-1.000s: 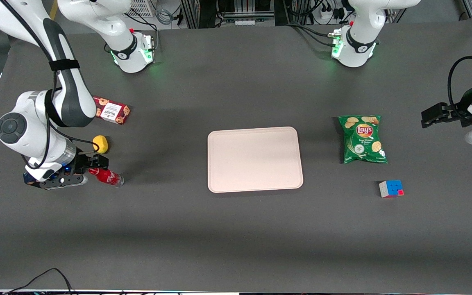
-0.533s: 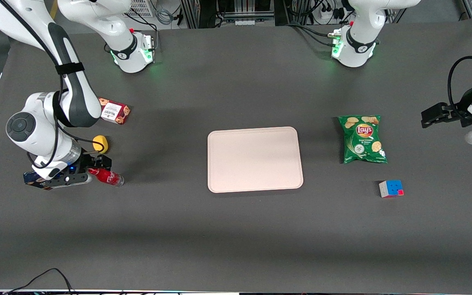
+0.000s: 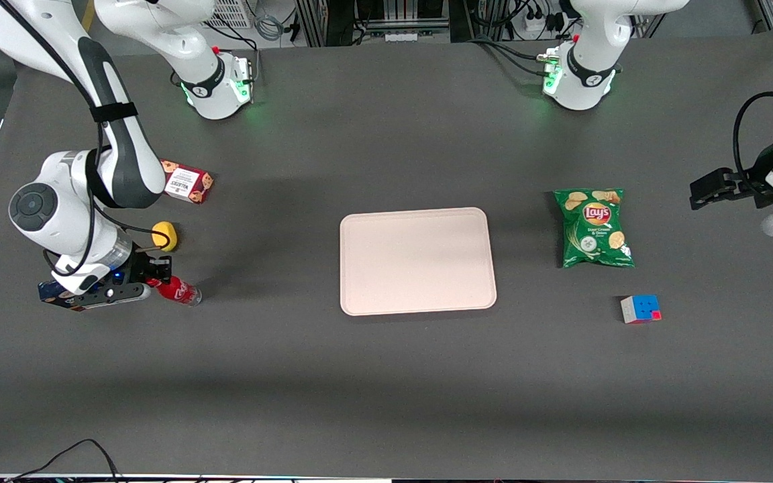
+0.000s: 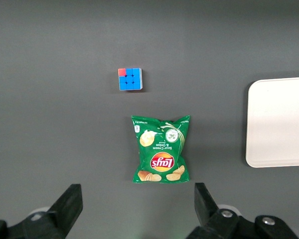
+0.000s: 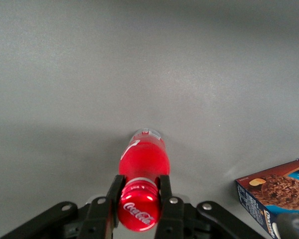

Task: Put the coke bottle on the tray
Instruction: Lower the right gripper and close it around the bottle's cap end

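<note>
Pinched on the neck of the coke bottle [image 5: 141,191], just under its red cap, the hand [image 5: 139,199] sits about a bottle's height over the worktop [image 3: 386,376] at the working arm's end, its two fingers [image 5: 114,191] pressing the neck from either side. From the front the hand [image 3: 151,275] shows as a dark clamp at the bottle's cap end. The coke bottle [image 3: 177,290] stands upright, its clear base resting on or just above the worktop, though contact is hard to judge. It is well apart from the tray [image 3: 417,260], which lies flat at the middle of the worktop. A yellow lemon [image 3: 165,236] lies near the bottle, farther from the front camera. A red cookie box [image 3: 186,182] lies farther still than the lemon. Another cookie box [image 5: 274,196], blue-edged, lies just beside the hand. Toward the parked arm's end lie a green Lay's chip bag [image 3: 593,227] and, nearer the front camera than the bag, a Rubik's cube [image 3: 640,308].
</note>
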Controlling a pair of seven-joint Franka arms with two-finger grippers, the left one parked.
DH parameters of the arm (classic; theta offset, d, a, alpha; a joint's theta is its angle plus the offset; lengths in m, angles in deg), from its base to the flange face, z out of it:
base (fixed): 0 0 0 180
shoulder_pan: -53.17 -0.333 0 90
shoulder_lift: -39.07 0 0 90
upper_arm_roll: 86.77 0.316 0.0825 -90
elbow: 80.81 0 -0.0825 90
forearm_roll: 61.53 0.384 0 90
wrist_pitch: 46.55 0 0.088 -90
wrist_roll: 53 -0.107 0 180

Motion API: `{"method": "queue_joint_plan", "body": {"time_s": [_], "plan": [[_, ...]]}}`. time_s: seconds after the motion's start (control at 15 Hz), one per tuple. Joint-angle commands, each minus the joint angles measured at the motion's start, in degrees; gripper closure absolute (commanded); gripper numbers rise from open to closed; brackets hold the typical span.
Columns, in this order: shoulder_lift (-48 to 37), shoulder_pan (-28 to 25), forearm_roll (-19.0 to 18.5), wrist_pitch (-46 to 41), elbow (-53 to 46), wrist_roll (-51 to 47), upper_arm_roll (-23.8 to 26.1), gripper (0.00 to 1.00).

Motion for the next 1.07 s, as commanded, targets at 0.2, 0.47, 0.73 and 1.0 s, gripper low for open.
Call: {"method": "queue_joint_plan", "body": {"time_s": [0.2, 0.47, 0.73, 1.0], "plan": [[-1.77, -0.33, -0.11, -0.98, -1.13, 1.21, -0.18, 1.00], [-3.18, -0.68, 0.06, -16.33, -11.40, 1.12, -0.01, 1.00], [-3.71, -0.77, 0.24, -28.38, -21.86, 0.60, 2.27, 1.00], [-3.45, -0.86, 1.82, -40.69, -33.02, -6.22, 7.09, 1.00]]}}
